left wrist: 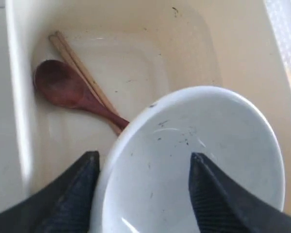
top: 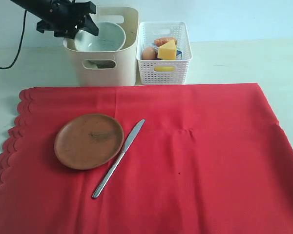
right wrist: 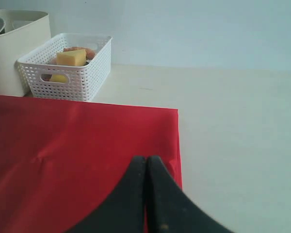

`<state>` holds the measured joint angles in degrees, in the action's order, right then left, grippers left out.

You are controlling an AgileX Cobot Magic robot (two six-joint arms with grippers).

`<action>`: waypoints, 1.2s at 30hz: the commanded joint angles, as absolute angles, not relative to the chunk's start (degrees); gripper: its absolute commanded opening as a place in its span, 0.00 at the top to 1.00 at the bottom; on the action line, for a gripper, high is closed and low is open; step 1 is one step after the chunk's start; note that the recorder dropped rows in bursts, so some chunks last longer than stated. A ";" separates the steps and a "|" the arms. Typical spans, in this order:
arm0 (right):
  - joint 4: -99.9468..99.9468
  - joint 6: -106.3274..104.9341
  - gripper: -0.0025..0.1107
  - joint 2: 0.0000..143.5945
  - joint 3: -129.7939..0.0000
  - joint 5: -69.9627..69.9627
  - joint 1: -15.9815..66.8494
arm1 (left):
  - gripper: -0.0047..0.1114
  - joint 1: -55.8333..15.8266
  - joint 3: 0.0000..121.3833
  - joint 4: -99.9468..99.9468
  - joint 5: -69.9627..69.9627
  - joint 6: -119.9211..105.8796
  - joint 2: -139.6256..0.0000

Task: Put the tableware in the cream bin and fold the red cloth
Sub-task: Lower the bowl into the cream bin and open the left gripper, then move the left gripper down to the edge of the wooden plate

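**Clearing the bowl**

Our pale green-white bowl (left wrist: 194,160) leans inside the tall cream plastic bin (top: 102,68) at the table's far edge. Our left gripper (left wrist: 144,158) straddles its rim, jaws wide, pinching nothing; we should lift straight up. The right gripper (right wrist: 146,160) is closed, empty.

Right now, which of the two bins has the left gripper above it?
The cream bin, the taller smooth-walled one holding the bowl. The left gripper hangs over it; the white lattice basket beside it holds a cheese wedge.
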<state>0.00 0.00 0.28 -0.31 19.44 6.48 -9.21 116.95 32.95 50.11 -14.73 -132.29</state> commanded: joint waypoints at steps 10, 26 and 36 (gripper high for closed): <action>0.00 0.00 0.98 0.00 0.00 18.70 6.19 | 0.47 -9.25 119.24 30.65 56.28 -16.20 -121.39; 0.00 0.00 0.98 0.00 0.00 18.70 6.19 | 0.47 -12.04 104.18 23.17 67.47 -14.86 -114.46; 0.00 0.00 0.98 0.00 0.00 18.70 6.19 | 0.47 -12.04 87.43 21.52 62.96 -16.54 -108.80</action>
<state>0.00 0.00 0.28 -0.31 19.44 6.48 -11.91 91.28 21.91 64.87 -15.90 -110.50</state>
